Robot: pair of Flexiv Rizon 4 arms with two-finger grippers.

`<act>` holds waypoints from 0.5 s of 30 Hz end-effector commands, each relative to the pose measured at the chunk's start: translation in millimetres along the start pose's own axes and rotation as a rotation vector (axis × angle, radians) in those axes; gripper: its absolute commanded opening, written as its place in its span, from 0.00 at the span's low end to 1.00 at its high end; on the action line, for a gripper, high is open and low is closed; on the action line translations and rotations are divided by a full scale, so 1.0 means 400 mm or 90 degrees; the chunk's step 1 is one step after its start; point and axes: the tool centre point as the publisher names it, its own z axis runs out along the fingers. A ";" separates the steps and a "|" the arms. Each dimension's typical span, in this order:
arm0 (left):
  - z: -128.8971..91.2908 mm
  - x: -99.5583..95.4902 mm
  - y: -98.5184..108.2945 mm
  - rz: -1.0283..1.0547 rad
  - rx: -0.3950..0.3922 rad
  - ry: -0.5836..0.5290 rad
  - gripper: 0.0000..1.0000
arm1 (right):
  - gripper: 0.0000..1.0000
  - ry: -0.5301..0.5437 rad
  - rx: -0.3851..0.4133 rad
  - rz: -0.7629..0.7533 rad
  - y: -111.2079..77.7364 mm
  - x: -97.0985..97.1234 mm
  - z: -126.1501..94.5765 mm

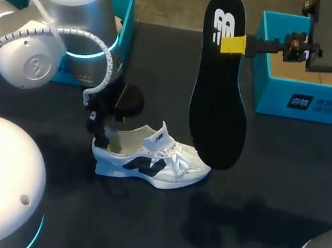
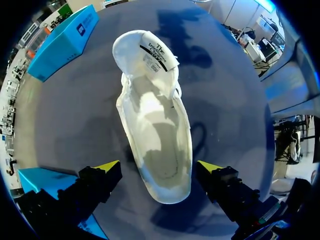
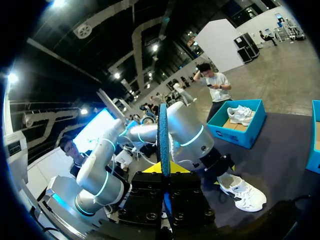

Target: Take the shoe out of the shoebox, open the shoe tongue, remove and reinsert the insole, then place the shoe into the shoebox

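The left gripper (image 2: 158, 166) hangs released over the heel of the shoe (image 1: 150, 158), one yellow tip off each side, neither touching. The shoe stands upright on the tabletop (image 1: 256, 198), tongue up and open. The right gripper (image 1: 235, 44) is clenched on the black insole (image 1: 218, 101), which hangs below it in the air. One shoebox (image 1: 311, 101) sits just beside that gripper; another (image 1: 120, 0) lies beyond the left gripper.

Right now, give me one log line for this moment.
shoe: on table, tongue open | left gripper: open, straddling its heel | right gripper: shut on insole, held aloft
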 end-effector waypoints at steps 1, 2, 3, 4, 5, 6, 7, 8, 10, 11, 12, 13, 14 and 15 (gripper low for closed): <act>0.001 -0.004 -0.014 0.002 0.007 0.000 1.00 | 0.00 0.000 0.003 0.001 0.009 -0.003 0.012; 0.002 -0.007 -0.019 0.004 0.009 0.001 1.00 | 0.00 0.000 0.003 0.001 0.009 -0.003 0.012; 0.003 -0.011 -0.024 0.004 0.012 0.001 1.00 | 0.00 0.000 0.003 0.001 0.009 -0.003 0.012; 0.004 -0.016 -0.029 0.003 0.013 0.000 1.00 | 0.00 0.000 0.003 0.001 0.009 -0.003 0.012; 0.005 -0.020 -0.033 0.003 0.014 -0.001 1.00 | 0.00 0.000 0.003 0.001 0.009 -0.003 0.012; 0.007 -0.023 -0.039 0.006 0.021 0.001 1.00 | 0.00 0.000 0.003 0.001 0.009 -0.003 0.012; 0.008 -0.028 -0.046 0.005 0.023 0.000 1.00 | 0.00 0.000 0.003 0.001 0.009 -0.003 0.012; 0.011 -0.033 -0.052 0.005 0.031 -0.001 1.00 | 0.00 0.000 0.003 0.001 0.009 -0.003 0.012; 0.016 -0.046 -0.064 0.003 0.046 -0.001 1.00 | 0.00 0.000 0.003 0.001 0.009 -0.003 0.012; 0.020 -0.054 -0.070 0.002 0.049 -0.003 1.00 | 0.00 0.000 0.003 0.001 0.009 -0.003 0.012; 0.025 -0.062 -0.075 0.000 0.056 -0.003 1.00 | 0.00 0.000 0.003 0.001 0.009 -0.003 0.012; 0.028 -0.068 -0.080 -0.003 0.064 -0.007 1.00 | 0.00 0.000 0.003 0.001 0.009 -0.003 0.012; 0.031 -0.075 -0.085 -0.005 0.070 -0.008 1.00 | 0.00 0.000 0.003 0.001 0.009 -0.003 0.012; 0.036 -0.079 -0.090 -0.004 0.071 -0.005 1.00 | 0.00 0.000 0.003 0.001 0.009 -0.003 0.012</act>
